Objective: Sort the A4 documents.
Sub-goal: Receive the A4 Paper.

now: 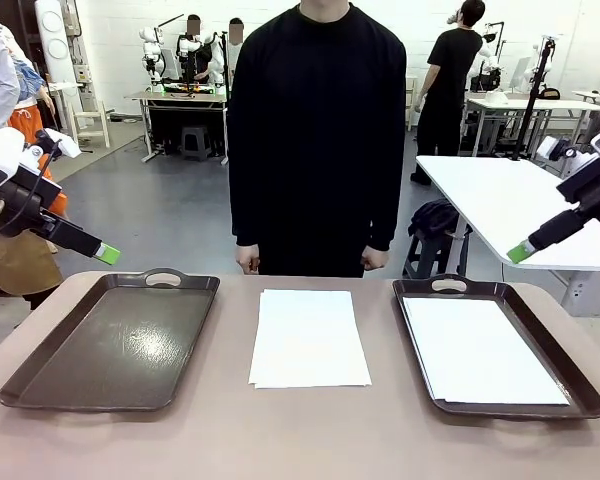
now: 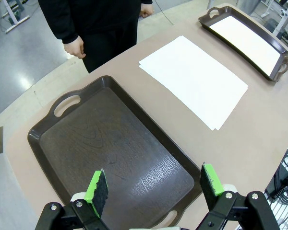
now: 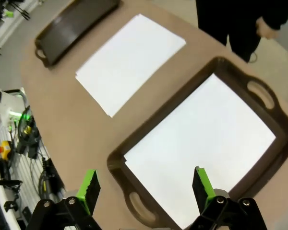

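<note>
White A4 documents (image 1: 308, 336) lie as a small stack on the table's middle, between two dark brown trays. The same stack (image 2: 194, 79) (image 3: 129, 60) shows in both wrist views. Another white sheet (image 1: 480, 350) (image 3: 201, 143) lies inside the right tray (image 1: 580, 385). The left tray (image 1: 110, 340) (image 2: 115, 148) holds nothing. My left gripper (image 1: 108, 253) (image 2: 153, 187) hovers open above the left tray's far end. My right gripper (image 1: 521, 251) (image 3: 144, 184) hangs open, high over the right tray (image 3: 117, 158), nothing between its fingers.
A person in black stands at the table's far edge, hands (image 1: 248, 262) down at their sides, off the table. A white table (image 1: 520, 200) stands behind at right. Bare tabletop (image 1: 300, 430) runs along the near edge.
</note>
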### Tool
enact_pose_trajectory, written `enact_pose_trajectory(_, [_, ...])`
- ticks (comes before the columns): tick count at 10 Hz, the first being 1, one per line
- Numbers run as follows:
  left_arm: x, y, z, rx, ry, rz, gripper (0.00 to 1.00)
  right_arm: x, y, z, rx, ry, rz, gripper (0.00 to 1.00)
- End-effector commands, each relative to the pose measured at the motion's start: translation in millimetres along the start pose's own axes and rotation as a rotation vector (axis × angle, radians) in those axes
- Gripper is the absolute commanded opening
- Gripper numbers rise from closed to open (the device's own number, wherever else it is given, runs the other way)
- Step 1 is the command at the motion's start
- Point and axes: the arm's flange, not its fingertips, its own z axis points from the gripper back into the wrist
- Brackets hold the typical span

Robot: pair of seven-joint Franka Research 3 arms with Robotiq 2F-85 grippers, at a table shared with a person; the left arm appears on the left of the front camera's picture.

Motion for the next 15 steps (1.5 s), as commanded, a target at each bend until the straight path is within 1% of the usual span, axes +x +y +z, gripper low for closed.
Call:
enact_pose_trajectory(1, [-0.6,1.3,0.1,-0.002,-0.002,0.003,1.00,12.4,-7.6,9.1,0.059,-0.044,0.022,1.00])
enact_pose_trajectory(3, [-0.6,1.3,0.1,-0.002,-0.002,0.003,1.00,17.7,-7.3,12.9,0.075,-0.056,0.032,1.00])
enact_pose_trajectory(7, [-0.6,1.3,0.1,-0.002,-0.002,0.003,1.00,17.2,-15.2,9.2,0.108,-0.028,0.020,1.00])
enact_pose_trajectory(8, [-0.6,1.3,0.1,-0.002,-0.002,0.003,1.00,17.0,-4.9,10.2,0.065,-0.020,0.011,1.00])
enact_pose_trajectory(15, [-0.6,1.3,0.1,-0.002,-0.002,0.003,1.00,17.0,-4.9,10.2,0.065,-0.020,0.011,1.00])
